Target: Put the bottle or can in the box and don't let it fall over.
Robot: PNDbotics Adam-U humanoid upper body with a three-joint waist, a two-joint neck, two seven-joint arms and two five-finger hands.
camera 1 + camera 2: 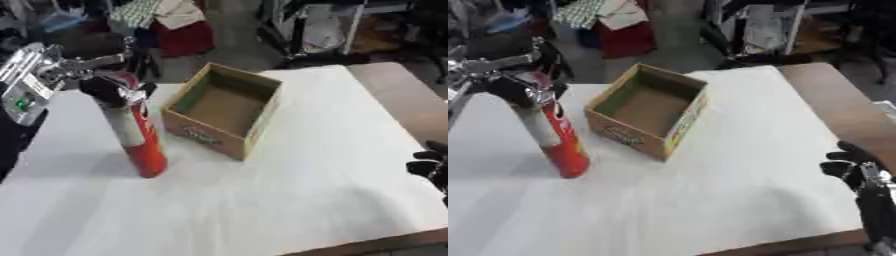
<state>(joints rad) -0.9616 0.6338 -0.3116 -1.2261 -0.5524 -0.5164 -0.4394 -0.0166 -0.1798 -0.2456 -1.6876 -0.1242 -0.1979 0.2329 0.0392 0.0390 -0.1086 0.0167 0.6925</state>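
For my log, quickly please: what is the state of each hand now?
Left hand: shut on the tall red cylindrical can, near its top.
Right hand: holding nothing, idle at the right edge; fingers open.

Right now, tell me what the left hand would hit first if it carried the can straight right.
Likely the near left wall of the cardboard box; the left hand holds the red can tilted, close beside it. Depth is uncertain.

- The robot's left arm (31, 75) is shiny silver metal, with a small green mark on its side.
- Its black left hand (109, 90) has silver parts.
- The black right hand (855, 172) has a silver joint.
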